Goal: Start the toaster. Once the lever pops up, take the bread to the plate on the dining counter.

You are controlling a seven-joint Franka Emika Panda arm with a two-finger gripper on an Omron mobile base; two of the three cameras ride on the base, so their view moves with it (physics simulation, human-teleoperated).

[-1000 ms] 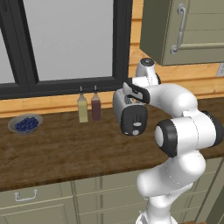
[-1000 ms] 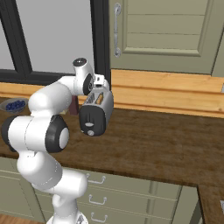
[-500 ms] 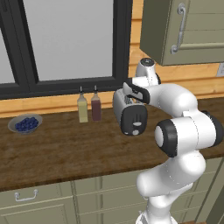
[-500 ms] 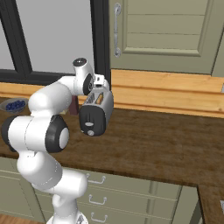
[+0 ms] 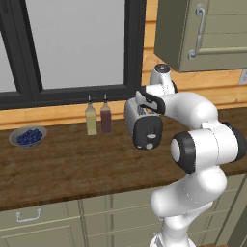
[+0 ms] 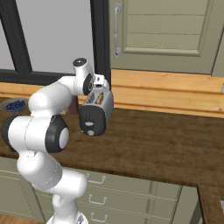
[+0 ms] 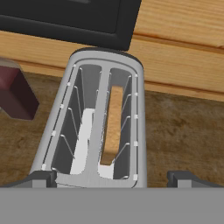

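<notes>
Toaster (image 5: 143,126) stands on the wooden kitchen counter (image 5: 67,164), just right of two bottles (image 5: 98,117). Bread (image 7: 113,124) sits down in its right slot, seen in the hand view. The gripper (image 7: 111,177) hovers directly above the toaster with jaws spread wide, gripping nothing. A bowl of blueberries (image 5: 28,136) rests far left.

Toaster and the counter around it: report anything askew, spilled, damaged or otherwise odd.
Nothing stands out. The toaster stands upright on the wooden counter, with one bread slice seated straight in one slot and the other slot empty. The two bottles stand upright beside it, and the blueberries stay inside their bowl. No spills or damage visible.
</notes>
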